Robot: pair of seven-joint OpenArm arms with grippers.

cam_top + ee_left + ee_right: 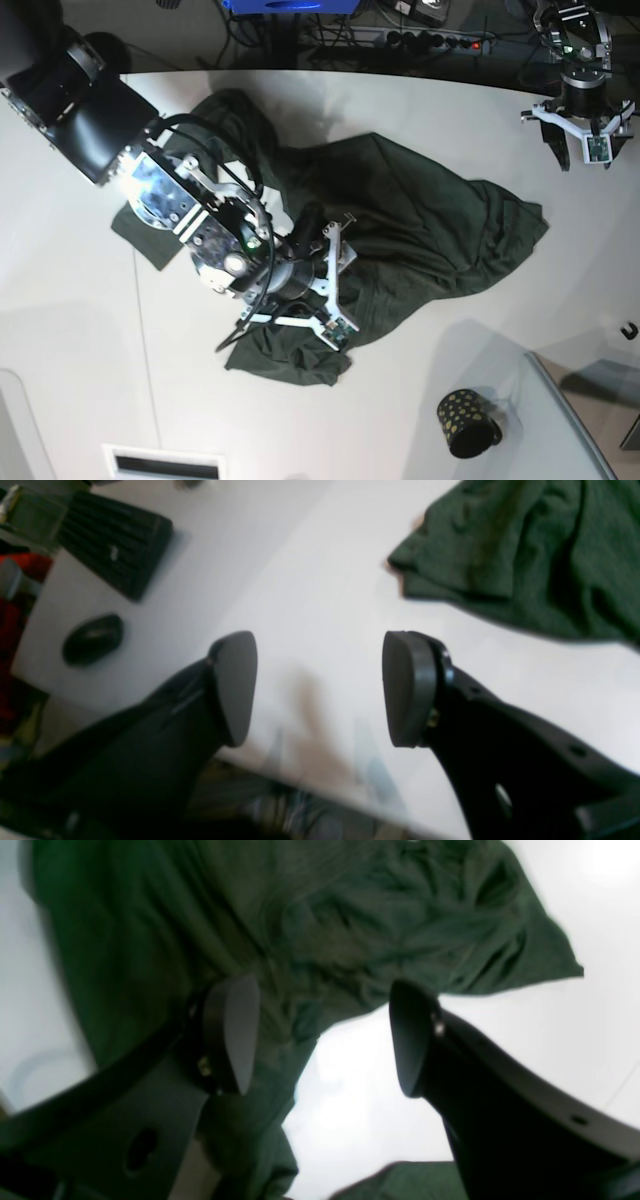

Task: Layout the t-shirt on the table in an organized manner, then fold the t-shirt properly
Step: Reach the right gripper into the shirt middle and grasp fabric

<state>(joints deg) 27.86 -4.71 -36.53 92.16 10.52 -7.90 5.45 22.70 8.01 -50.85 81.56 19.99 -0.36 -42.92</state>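
The dark green t-shirt (400,230) lies crumpled mid-desk (90,330). The right gripper (335,285) hovers over it, jaws apart, holding nothing. The left gripper (585,140) waits open at the far corner. A black dotted cup (468,423) stands upright nearby.

The dark green t-shirt (420,225) lies crumpled and unfolded across the middle of the white counter (80,350), its thin fabric bunched in deep wrinkles, one sleeve spread toward the far-left corner.
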